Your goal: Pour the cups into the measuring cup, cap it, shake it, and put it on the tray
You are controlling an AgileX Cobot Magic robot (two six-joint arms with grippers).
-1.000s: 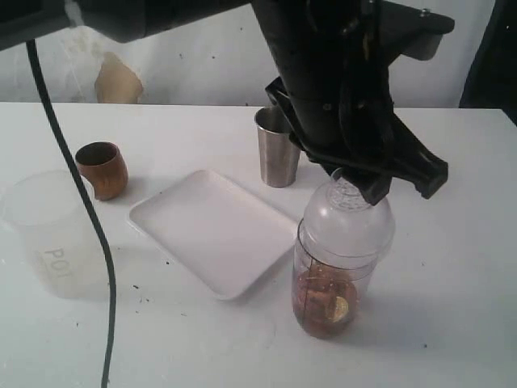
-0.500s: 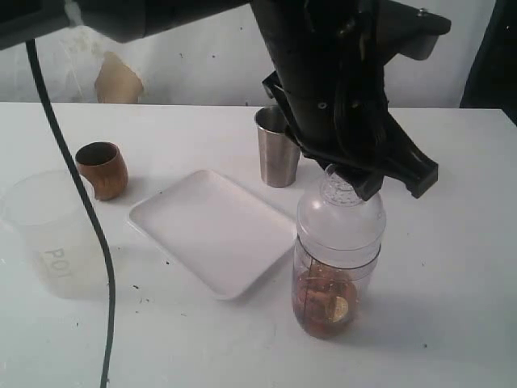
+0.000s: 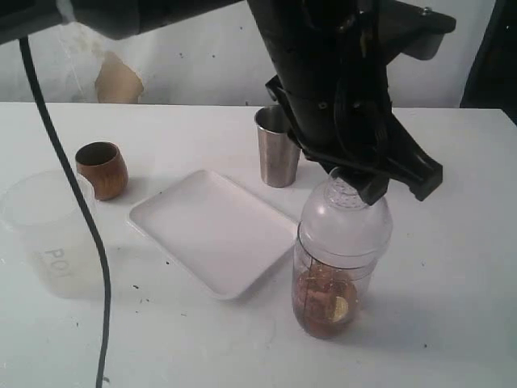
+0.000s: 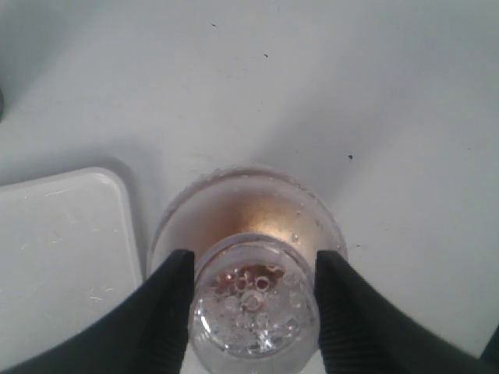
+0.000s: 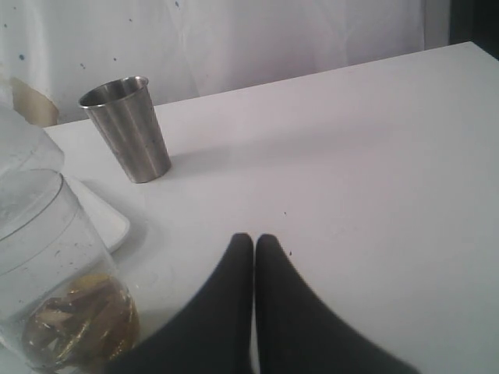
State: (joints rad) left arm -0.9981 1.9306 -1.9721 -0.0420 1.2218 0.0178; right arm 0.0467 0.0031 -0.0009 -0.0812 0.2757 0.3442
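Note:
The clear measuring cup [image 3: 331, 291] stands on the table just right of the white tray [image 3: 210, 230], with brown and golden bits in its bottom. A clear domed cap [image 3: 346, 222] rests on its rim. My left gripper [image 3: 355, 187] reaches down from above, shut on the cap's narrow perforated top [image 4: 253, 312], one black finger [image 4: 175, 312] on each side. The wooden cup [image 3: 102, 168] stands left of the tray and the steel tumbler [image 3: 278, 149] behind it; both are upright. My right gripper [image 5: 255, 240] is shut on nothing, low over bare table beside the measuring cup [image 5: 54, 288].
A frosted container marked P01 [image 3: 44, 234] stands at the front left. A black cable [image 3: 77, 202] hangs across it. The left arm's dark bulk fills the upper middle of the exterior view. The tumbler [image 5: 129, 128] and a corner of the tray [image 5: 109, 222] show in the right wrist view.
The cap and my left gripper swayed slightly left, then came back right. The black cable also shifted slightly left.

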